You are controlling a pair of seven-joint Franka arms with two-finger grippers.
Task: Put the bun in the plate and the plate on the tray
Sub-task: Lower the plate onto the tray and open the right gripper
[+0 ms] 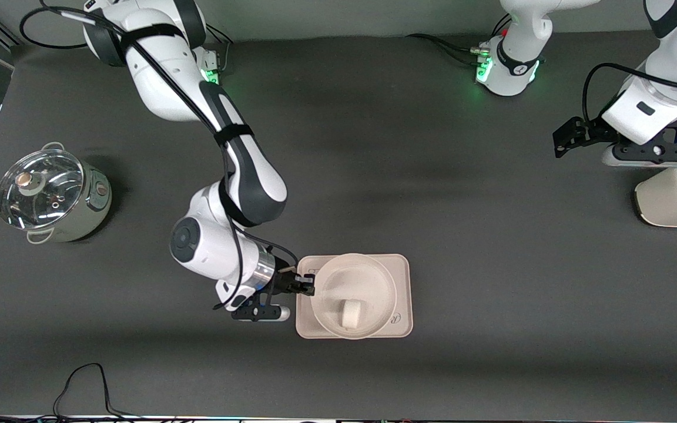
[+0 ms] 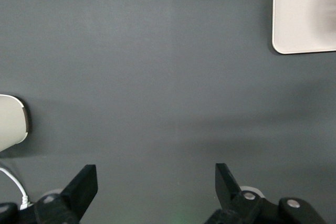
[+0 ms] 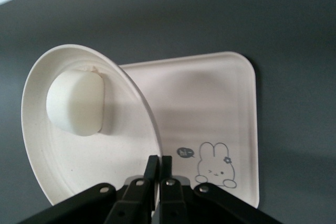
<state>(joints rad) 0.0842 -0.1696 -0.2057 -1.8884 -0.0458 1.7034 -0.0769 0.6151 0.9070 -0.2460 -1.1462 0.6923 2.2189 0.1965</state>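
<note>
The round cream plate [image 1: 368, 276] is over the cream tray [image 1: 402, 276], held at a tilt. The off-white bun [image 1: 351, 313] lies in the plate, on the part nearest the front camera. My right gripper [image 1: 309, 288] is shut on the plate's rim at the tray's edge toward the right arm's end. In the right wrist view my right gripper [image 3: 159, 163] pinches the plate [image 3: 105, 156], the bun [image 3: 76, 103] rests inside, and the tray [image 3: 210, 103] shows its rabbit drawing. My left gripper [image 1: 562, 144] waits open and empty over bare table; its own view [image 2: 156, 182] shows a tray corner [image 2: 304, 19].
A cream pot with a glass lid [image 1: 50, 197] stands toward the right arm's end of the table. A cream appliance [image 1: 676, 197] stands under the left arm and shows in the left wrist view [image 2: 10, 124]. A black cable [image 1: 86, 382] lies by the table's front edge.
</note>
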